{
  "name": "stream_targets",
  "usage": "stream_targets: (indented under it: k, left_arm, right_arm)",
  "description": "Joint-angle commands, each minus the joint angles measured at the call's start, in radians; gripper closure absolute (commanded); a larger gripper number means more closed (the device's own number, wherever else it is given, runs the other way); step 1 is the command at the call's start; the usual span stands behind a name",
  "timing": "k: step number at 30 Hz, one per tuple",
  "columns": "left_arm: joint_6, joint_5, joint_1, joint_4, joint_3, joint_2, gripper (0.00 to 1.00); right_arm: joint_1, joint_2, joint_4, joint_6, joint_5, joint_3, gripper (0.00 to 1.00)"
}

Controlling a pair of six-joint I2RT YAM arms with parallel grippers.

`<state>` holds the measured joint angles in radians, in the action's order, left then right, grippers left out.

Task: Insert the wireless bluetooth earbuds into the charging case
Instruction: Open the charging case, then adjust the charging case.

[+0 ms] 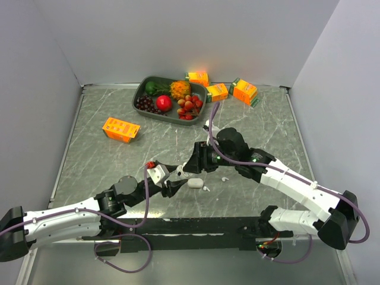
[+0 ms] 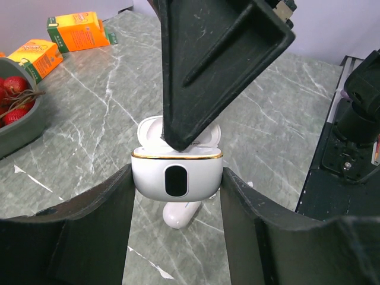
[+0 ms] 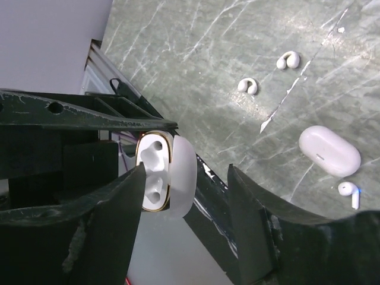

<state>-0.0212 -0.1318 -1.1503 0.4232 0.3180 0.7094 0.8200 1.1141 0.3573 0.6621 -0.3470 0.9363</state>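
My left fingers (image 2: pixel 119 196) are closed on the charging case (image 2: pixel 177 181), one on each side wall. They hold it off the surface (image 1: pixel 95 160) with the lid tipped back and the gold rim level. My right fingers (image 3: pixel 113 202) are partly open with the case between them. One tip reaches down from the top of the left wrist view to the case's back edge, at the lid. The wells are empty.

A stemmed earbud (image 3: pixel 350 193) lies at the lower right of the right wrist view, just beside a closed white case (image 3: pixel 329 151). Two curled earbuds (image 3: pixel 288 59) lie apart from them, further up.

In the top view, bare surface runs from my fingers to the fruit tray (image 1: pixel 136 100) at upper centre and the orange carton (image 1: pixel 120 129) at left. The black rail (image 1: pixel 196 225) bounds the near edge.
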Motion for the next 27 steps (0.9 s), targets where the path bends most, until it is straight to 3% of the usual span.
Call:
stream_targets:
  k: [1, 2, 7, 18, 19, 22, 23, 24, 25, 27]
  left_arm:
    - [-0.020, 0.009, -0.008, 0.080, 0.006, -0.016, 0.99]
    - [-0.022, 0.009, -0.008, 0.080, 0.007, -0.016, 0.99]
    - [-0.026, 0.015, -0.009, 0.088, 0.004, -0.021, 0.99]
    - [-0.055, -0.002, -0.009, 0.092, -0.005, -0.056, 0.97]
    - [-0.059, -0.002, -0.009, 0.083, -0.005, -0.059, 0.88]
    - [-0.054, 0.012, -0.009, 0.055, -0.005, -0.085, 0.65]
    - [-0.062, 0.006, -0.009, 0.048, -0.002, -0.088, 0.45]
    - [-0.068, -0.014, -0.009, 0.040, 0.001, -0.100, 0.35]
    - [-0.077, -0.018, -0.009, 0.028, 0.004, -0.105, 0.03]
    - [-0.086, -0.047, -0.009, -0.023, 0.023, -0.120, 0.04]
  right_arm:
    - [-0.004, 0.000, -0.047, 0.017, 0.000, 0.004, 0.42]
    - [-0.005, -0.002, -0.044, 0.019, 0.006, 0.004, 0.47]
    - [-0.007, -0.010, -0.064, 0.030, 0.014, -0.017, 0.52]
    - [-0.007, -0.048, -0.067, -0.025, -0.010, -0.024, 0.92]
    - [-0.008, -0.056, -0.063, -0.036, -0.010, -0.015, 1.00]
    - [-0.007, -0.082, -0.015, -0.087, -0.017, 0.025, 1.00]
    - [-0.005, -0.086, 0.002, -0.102, -0.014, 0.041, 1.00]
    - [-0.005, -0.092, 0.020, -0.129, -0.015, 0.056, 1.00]
    - [-0.005, -0.097, 0.049, -0.143, -0.021, 0.085, 1.00]
    - [-0.005, -0.103, 0.087, -0.192, -0.024, 0.122, 1.00]
